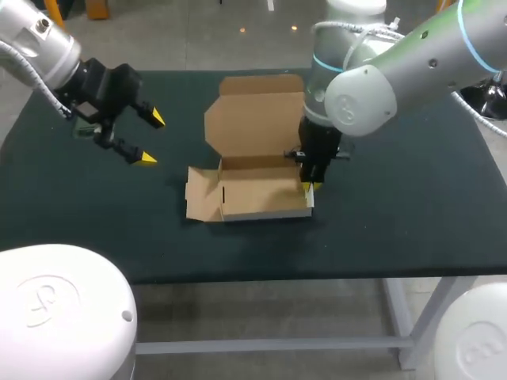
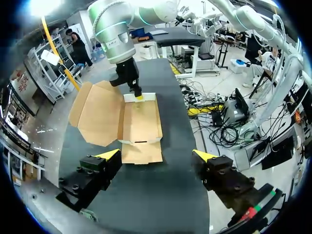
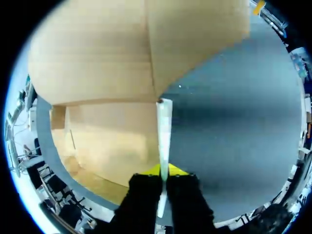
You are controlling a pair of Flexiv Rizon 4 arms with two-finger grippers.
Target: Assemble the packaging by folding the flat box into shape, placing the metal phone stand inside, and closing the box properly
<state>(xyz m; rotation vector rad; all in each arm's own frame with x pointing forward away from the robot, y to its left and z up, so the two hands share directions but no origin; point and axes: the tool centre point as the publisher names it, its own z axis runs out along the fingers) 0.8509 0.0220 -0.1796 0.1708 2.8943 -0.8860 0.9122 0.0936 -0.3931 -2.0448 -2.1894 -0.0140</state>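
Left pincer (image 1: 150, 139): hangs above the left part of the table (image 1: 412, 206), well apart from the box; its two yellow-tipped fingers stand wide apart with nothing between them. In the left wrist view the same pincer (image 2: 157, 156) points across the dark table toward the box.
Box (image 1: 261, 190): brown cardboard, partly folded into a shallow open tray near the middle of the table, its floor bare cardboard as far as it shows. From the left wrist view the box (image 2: 141, 122) lies ahead of the left pincer, well beyond its tips.
Side flap (image 1: 202, 194): on the box's left end, folded outward and lying flat on the table.
Lid (image 1: 253, 119): joined to the back wall of the tray, standing open and leaning away from it, with a tuck flap along its far edge.
Right wall (image 3: 164, 131): stands upright on the tray's right end, its pale edge showing thin between the right pincer's fingers.
Right pincer (image 1: 309, 187): comes down at the box's front right corner and is clamped on that right wall, one finger inside the tray and one outside. In its own wrist view the right pincer (image 3: 164, 170) has both yellow tips pressed against the wall.
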